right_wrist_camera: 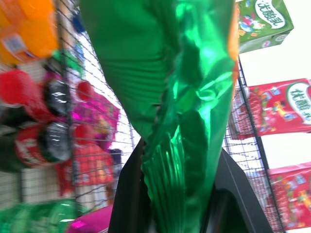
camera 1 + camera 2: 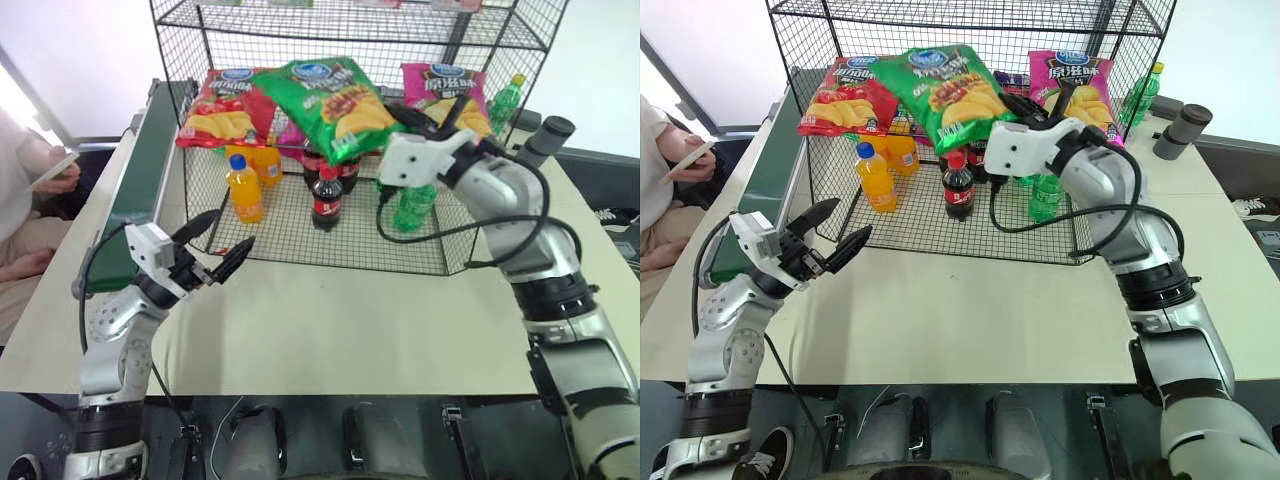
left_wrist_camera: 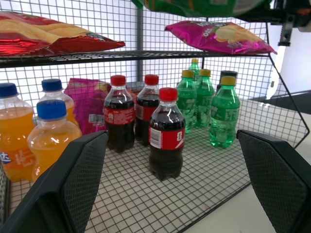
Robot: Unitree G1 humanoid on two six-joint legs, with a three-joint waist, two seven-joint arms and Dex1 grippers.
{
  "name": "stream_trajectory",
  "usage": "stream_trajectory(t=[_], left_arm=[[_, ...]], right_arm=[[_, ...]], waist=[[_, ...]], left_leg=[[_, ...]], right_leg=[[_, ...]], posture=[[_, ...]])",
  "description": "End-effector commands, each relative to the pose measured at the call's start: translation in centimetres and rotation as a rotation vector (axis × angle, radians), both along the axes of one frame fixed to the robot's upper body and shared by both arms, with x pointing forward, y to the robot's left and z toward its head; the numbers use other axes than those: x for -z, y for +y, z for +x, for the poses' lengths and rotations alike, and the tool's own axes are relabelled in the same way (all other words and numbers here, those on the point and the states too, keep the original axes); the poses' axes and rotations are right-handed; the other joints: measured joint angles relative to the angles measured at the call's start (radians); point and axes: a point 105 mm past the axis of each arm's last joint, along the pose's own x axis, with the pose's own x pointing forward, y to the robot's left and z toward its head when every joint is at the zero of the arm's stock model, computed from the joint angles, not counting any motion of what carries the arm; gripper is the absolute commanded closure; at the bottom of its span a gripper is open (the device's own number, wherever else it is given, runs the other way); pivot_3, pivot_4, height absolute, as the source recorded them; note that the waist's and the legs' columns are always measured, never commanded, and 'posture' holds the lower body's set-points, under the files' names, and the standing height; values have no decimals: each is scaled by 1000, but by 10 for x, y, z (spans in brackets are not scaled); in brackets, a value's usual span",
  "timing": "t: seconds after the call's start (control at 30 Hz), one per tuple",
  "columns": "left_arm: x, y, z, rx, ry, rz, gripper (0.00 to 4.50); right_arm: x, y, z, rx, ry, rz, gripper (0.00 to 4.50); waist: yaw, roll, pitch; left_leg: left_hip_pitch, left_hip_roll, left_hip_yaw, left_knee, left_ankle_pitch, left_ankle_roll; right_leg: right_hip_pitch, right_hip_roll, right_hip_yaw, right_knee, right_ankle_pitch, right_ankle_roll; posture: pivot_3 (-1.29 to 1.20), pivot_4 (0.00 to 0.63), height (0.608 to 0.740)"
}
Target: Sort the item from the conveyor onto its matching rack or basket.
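Observation:
The green crisps bag [image 2: 325, 100] hangs tilted in front of the black wire rack [image 2: 200, 25], level with its middle tier, between a red bag [image 2: 215, 112] and a pink bag [image 2: 445, 88]. My right gripper [image 2: 398, 110] is shut on the bag's lower right edge. In the right wrist view the green foil [image 1: 180, 107] is pinched between the black fingers. My left gripper [image 2: 222, 246] is open and holds nothing, well above the table by the rack's front left corner. The dark green conveyor [image 2: 140, 170] runs along the left side.
On the rack's floor stand orange drink bottles [image 2: 244, 188], cola bottles [image 2: 326, 198] and green bottles [image 2: 413, 205]. A dark cylinder [image 2: 545, 135] and a green bottle [image 2: 505, 100] stand right of the rack. A person [image 2: 25, 190] sits beyond the conveyor at the left.

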Motion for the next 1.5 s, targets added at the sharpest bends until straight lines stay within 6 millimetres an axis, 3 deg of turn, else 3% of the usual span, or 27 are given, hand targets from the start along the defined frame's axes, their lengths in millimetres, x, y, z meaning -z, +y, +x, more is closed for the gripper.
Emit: stream_trajectory(t=[0.03, 0.33, 0.93, 1.23, 1.4, 1.5], left_arm=[[1, 2, 2, -9, -33, 37, 0], [-3, -5, 3, -4, -53, 43, 0], [-14, -15, 1, -16, -93, 8, 0], [-15, -15, 1, -26, -89, 6, 0], [-15, -18, 3, -20, -86, 4, 0], [-15, -22, 4, -8, -84, 5, 0]], right_arm=[[-11, -13, 16, 106, -32, 103, 4311], [-13, -12, 29, 162, 16, 230, 4311], [-5, 5, 37, 146, 101, 270, 4311], [-7, 14, 32, 72, 185, 345, 205], [-28, 29, 21, -45, 305, 467, 78], [-30, 33, 17, -107, 399, 510, 78]], waist=[[0, 0, 0], [-4, 0, 0], [-4, 0, 0], [-4, 0, 0], [-6, 0, 0], [-2, 0, 0]], left_leg=[[0, 0, 0, 0, 0, 0], [-1, 0, 1, -1, 0, 0], [-1, 0, 1, -1, 0, 0], [-1, 1, 0, -1, 0, 0], [-1, 2, 0, -1, 0, 0], [-1, 2, 0, -1, 0, 0]], right_leg=[[0, 0, 0, 0, 0, 0], [-1, 0, 0, 0, 0, 0], [-2, 0, 0, 1, 0, 0], [-1, 0, 0, 1, 0, 0], [-2, 1, 0, 1, 0, 0], [-2, 1, 0, 1, 0, 0]], posture=[[0, 150, 740], [0, 150, 740], [0, 150, 740], [0, 150, 740], [0, 150, 740], [0, 150, 740]])
